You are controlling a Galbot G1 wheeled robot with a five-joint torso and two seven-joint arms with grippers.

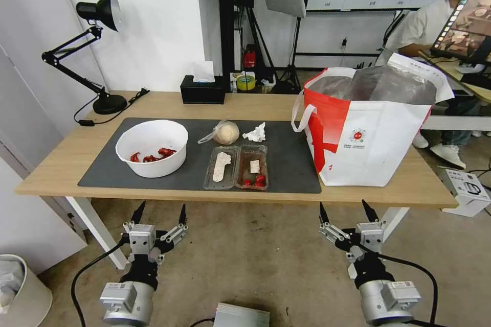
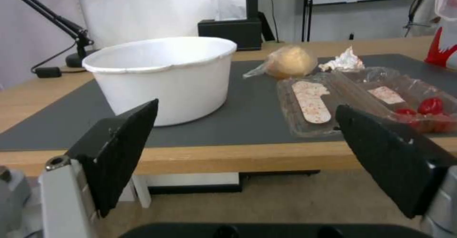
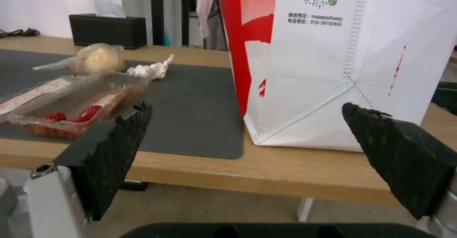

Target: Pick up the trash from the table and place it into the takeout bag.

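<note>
On the table (image 1: 66, 156) a dark mat carries the trash: a white bowl (image 1: 152, 147) with red scraps at the left, a clear clamshell tray (image 1: 236, 167) in the middle, a tan ball wrapped in clear plastic (image 1: 225, 133) and a crumpled white tissue (image 1: 255, 134) behind the tray. The takeout bag (image 1: 368, 127) stands open on the table's right end. My left gripper (image 1: 159, 213) hangs open a little above table height, in front of the bowl (image 2: 164, 75). My right gripper (image 1: 349, 210) is open too, low in front of the bag (image 3: 342, 59).
A black tissue box (image 1: 202, 89) and a black desk lamp (image 1: 97, 51) stand at the table's back. A white bin (image 1: 20, 291) sits on the floor at the left. A person sits behind the bag at the right, beside another desk.
</note>
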